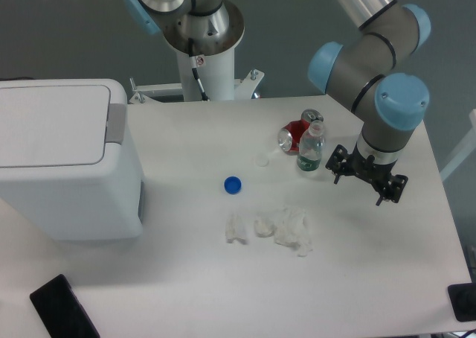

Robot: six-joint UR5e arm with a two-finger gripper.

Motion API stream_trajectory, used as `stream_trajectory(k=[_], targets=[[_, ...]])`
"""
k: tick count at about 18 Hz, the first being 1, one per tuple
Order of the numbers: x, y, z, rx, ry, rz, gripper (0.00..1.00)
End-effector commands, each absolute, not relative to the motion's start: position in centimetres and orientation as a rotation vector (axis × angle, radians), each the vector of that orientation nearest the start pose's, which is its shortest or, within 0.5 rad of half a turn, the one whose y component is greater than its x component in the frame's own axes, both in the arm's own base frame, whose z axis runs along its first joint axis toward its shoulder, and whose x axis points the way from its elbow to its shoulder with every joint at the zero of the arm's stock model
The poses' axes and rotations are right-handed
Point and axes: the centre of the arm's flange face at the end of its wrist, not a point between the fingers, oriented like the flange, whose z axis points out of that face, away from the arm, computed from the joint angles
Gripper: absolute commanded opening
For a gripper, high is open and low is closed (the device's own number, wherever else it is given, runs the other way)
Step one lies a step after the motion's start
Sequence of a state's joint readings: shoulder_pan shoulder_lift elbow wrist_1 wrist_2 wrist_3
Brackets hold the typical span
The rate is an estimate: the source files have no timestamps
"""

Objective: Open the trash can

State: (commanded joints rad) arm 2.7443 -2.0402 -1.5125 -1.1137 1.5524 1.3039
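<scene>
White table [186, 293], trash can [67, 159] at left, blue cap [233, 185] mid, crumpled tissues [279, 228], plastic bottle [311, 150] beside red cans [296, 133], black phone [63, 307] front-left edge

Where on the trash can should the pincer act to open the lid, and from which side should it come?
Probably at the grey strip on the trash can, coming from above. The strip sits along the flat lid's edge nearest the table's centre and looks like a press bar. The pincer is far off, beside the bottle.
</scene>
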Motion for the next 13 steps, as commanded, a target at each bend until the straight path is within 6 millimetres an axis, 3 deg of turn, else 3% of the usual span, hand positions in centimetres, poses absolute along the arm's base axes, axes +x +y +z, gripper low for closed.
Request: stream_trajectory(k=[9, 13], targets=[[-54.8, 37.9, 29.2, -3.100, 0.201, 0.044, 1.00], [-53.1, 38.1, 30.8, -3.081, 0.120, 0.066, 1.00]])
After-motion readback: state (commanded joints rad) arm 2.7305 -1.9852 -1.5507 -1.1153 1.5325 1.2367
